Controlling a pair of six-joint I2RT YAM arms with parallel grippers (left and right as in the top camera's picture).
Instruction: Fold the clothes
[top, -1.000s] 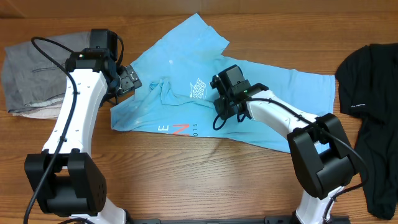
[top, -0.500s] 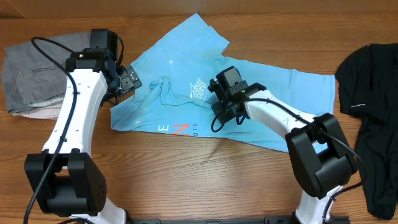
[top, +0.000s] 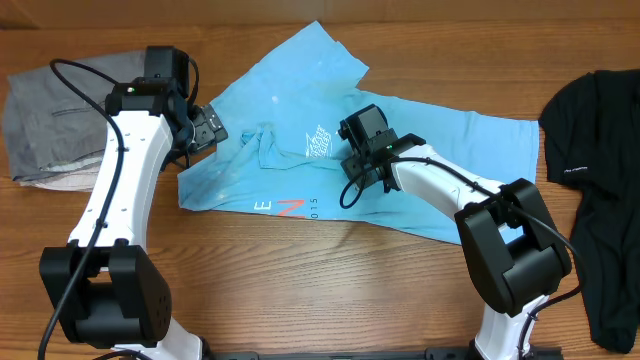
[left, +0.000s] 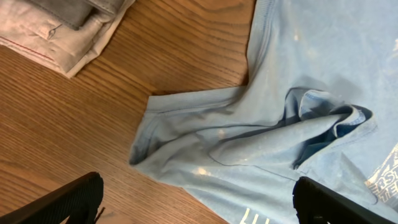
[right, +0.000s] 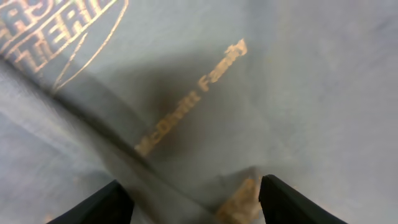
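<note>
Left arm reaches up from its base at the near left and bends right at the wrist. Left gripper (left: 198, 200) hangs over the T-shirt's (top: 440, 150) left edge, by a bunched fold. Jaws are wide apart and hold nothing.

Right arm stretches left from the near right, low across the shirt. Right gripper (right: 198, 202) sits close over the printed logo, jaws parted, a raised fold of cloth beneath and not pinched.

Shirt lies rumpled mid-table (top: 300, 290), between a grey garment (top: 50, 120) on the left and a black garment (top: 600, 150) on the right.
</note>
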